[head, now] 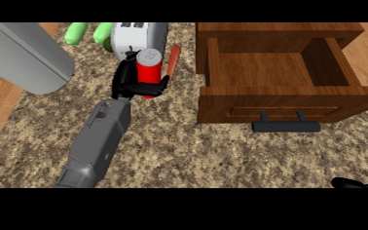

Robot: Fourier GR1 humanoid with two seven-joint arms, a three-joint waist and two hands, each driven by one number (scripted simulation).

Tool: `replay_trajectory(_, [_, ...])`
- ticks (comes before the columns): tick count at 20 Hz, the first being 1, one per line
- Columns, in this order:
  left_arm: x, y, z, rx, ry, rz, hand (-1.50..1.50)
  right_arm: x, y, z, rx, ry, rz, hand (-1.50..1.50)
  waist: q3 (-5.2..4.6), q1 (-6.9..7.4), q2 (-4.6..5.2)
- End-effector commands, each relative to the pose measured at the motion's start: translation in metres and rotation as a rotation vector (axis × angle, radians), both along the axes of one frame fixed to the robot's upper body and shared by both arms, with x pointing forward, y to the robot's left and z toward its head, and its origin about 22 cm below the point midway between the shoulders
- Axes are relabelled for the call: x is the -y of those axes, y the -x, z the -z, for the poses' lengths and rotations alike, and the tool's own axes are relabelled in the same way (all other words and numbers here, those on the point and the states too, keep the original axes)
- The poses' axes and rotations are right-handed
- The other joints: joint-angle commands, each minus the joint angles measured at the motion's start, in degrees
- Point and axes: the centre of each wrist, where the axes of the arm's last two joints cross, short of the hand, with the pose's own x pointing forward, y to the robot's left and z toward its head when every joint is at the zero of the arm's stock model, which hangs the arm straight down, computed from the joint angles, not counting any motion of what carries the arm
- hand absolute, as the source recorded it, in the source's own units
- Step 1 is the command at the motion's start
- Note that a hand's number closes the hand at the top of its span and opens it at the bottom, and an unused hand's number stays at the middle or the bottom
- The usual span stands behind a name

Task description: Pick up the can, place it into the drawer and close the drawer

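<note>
Standing upright, grey lid facing up, red can (149, 70) sits inside left hand (133, 80), black fingers curled round its body, over speckled granite counter (179, 146), left of open wooden drawer (277, 73) with black bar handle (285, 125). Orange stick (173, 61) just beside can. Right hand (350, 183) barely visible at lower right edge; fingers unreadable.

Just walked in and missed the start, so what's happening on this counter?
The left hand has its fingers curled round a red can on the speckled counter. To its right the wooden drawer stands pulled open, with nothing visible inside. The right hand barely shows at the lower right corner.
</note>
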Motion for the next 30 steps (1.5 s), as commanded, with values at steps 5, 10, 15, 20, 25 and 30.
replay_trajectory(5, [0.050, -0.013, -0.090, 0.034, 0.000, 0.070, 1.50, -0.006, 0.003, -0.008, 0.015, -0.014, 0.005, -1.50, 0.00, 0.23, -0.13])
replay_trajectory(10, [0.075, -0.015, -0.153, 0.052, 0.001, 0.086, 1.50, 0.001, -0.006, -0.007, 0.005, 0.004, 0.016, -1.50, 0.00, 0.19, -0.01])
replay_trajectory(15, [0.121, -0.018, -0.199, 0.067, -0.052, 0.081, 1.50, 0.010, -0.008, 0.002, 0.001, 0.012, 0.001, -1.50, 0.02, -0.90, 0.23])
replay_trajectory(20, [0.139, -0.024, -0.219, 0.064, -0.073, 0.098, 1.50, -0.008, 0.002, -0.002, 0.010, 0.007, -0.006, -1.50, 0.00, -1.14, 0.34])
replay_trajectory(25, [0.160, -0.037, -0.253, 0.043, -0.093, 0.096, 1.50, 0.010, -0.022, -0.013, 0.027, -0.005, 0.010, -1.50, 0.02, -1.60, 0.65])
replay_trajectory(30, [0.177, -0.039, -0.266, 0.032, -0.131, 0.077, 1.50, 0.002, -0.006, -0.025, 0.042, 0.005, -0.024, -1.50, 0.04, -2.64, 0.70])
